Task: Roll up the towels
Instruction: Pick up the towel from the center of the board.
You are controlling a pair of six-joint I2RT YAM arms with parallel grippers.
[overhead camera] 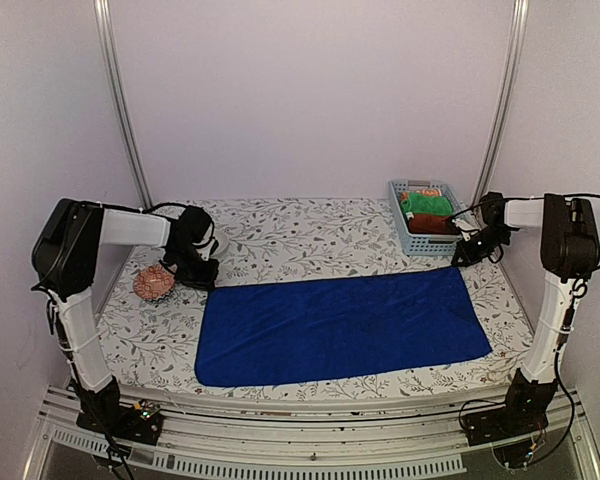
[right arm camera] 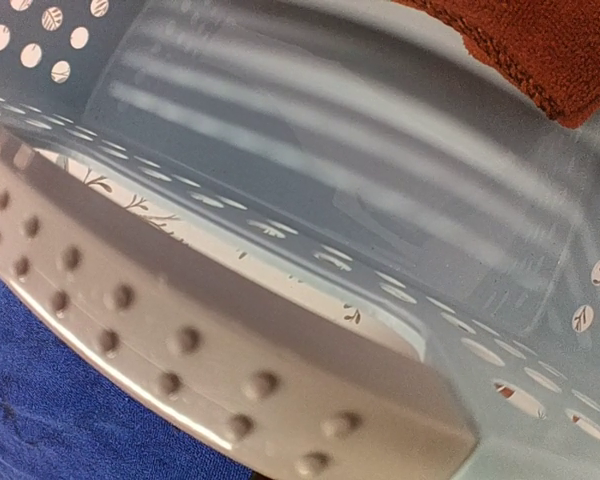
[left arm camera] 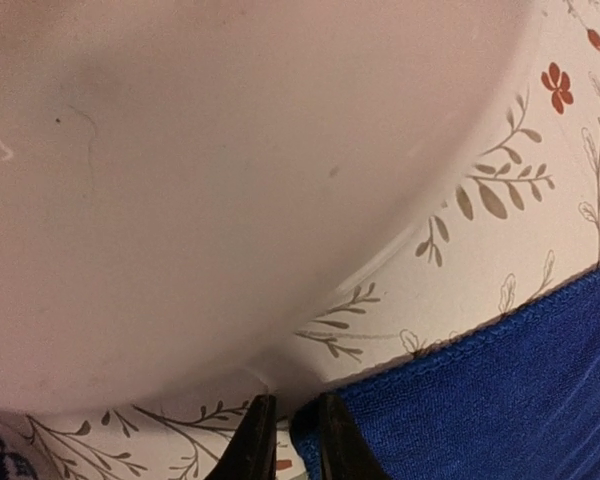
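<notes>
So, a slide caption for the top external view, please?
Blue towel lies flat on the floral table; left claw at its far-left corner.

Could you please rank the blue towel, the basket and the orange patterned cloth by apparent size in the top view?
1. blue towel
2. basket
3. orange patterned cloth
No two look alike in size.

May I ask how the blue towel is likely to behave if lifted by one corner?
The blue towel lies flat on the tablecloth, so it would probably droop limply. Its fuzzy weave looks unlikely to slip. It seems thin, probably light.
</notes>
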